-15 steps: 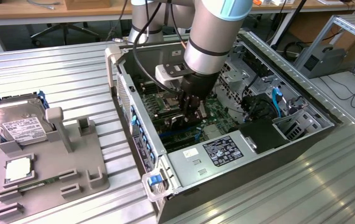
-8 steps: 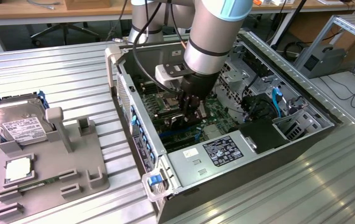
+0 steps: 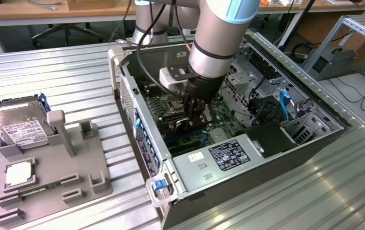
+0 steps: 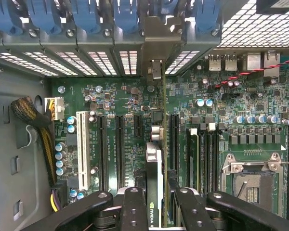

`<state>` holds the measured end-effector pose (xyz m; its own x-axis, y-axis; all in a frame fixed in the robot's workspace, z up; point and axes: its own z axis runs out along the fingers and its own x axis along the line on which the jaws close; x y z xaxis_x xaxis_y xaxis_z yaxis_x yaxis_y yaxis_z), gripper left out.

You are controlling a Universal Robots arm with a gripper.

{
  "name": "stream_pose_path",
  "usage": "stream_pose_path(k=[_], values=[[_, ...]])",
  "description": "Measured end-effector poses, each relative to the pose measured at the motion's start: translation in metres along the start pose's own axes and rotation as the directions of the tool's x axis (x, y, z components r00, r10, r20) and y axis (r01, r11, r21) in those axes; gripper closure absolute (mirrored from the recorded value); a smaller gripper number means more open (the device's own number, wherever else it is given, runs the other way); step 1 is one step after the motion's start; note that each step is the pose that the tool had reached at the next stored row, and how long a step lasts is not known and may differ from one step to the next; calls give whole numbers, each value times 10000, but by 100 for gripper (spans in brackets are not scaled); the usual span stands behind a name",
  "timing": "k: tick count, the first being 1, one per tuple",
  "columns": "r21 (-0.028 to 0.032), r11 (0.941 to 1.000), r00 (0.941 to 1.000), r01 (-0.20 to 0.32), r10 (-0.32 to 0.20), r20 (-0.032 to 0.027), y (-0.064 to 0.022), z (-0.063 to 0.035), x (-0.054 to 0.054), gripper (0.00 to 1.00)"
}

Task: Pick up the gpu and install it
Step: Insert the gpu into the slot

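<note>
The installation step is judged to be in hand. The gpu (image 4: 154,168), a thin green circuit card seen edge-on with a cooler on one face and a pale metal end bracket, is clamped between the fingers of the black hand (image 3: 195,119). It sits at the centre of the exterior frame, inside the open grey computer case (image 3: 259,165), over the green motherboard (image 4: 120,96). Whether it is seated cannot be told. Seating is judged to call for the card edge to be aligned with a black expansion slot (image 4: 174,139).
</note>
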<state>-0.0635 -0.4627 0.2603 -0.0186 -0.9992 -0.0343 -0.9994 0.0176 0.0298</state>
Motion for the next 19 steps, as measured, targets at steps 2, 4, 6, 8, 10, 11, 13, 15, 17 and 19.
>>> stream_pose_path(k=[2,4,6,8,10,11,13,15,17,19], values=[[0,10000,10000,0,0,0,0,7,0,73],[0,10000,10000,0,0,-1,0,11,0,73],[0,10000,10000,-1,1,0,0,12,0,73],[1,10000,10000,0,0,1,0,14,0,73],[0,10000,10000,0,0,-1,0,18,1,73],[0,10000,10000,0,0,0,0,20,1,73],[1,10000,10000,0,0,0,0,20,1,73],[1,10000,10000,0,0,0,0,21,1,73],[0,10000,10000,0,0,1,0,21,1,73],[0,10000,10000,0,0,0,0,21,1,73]])
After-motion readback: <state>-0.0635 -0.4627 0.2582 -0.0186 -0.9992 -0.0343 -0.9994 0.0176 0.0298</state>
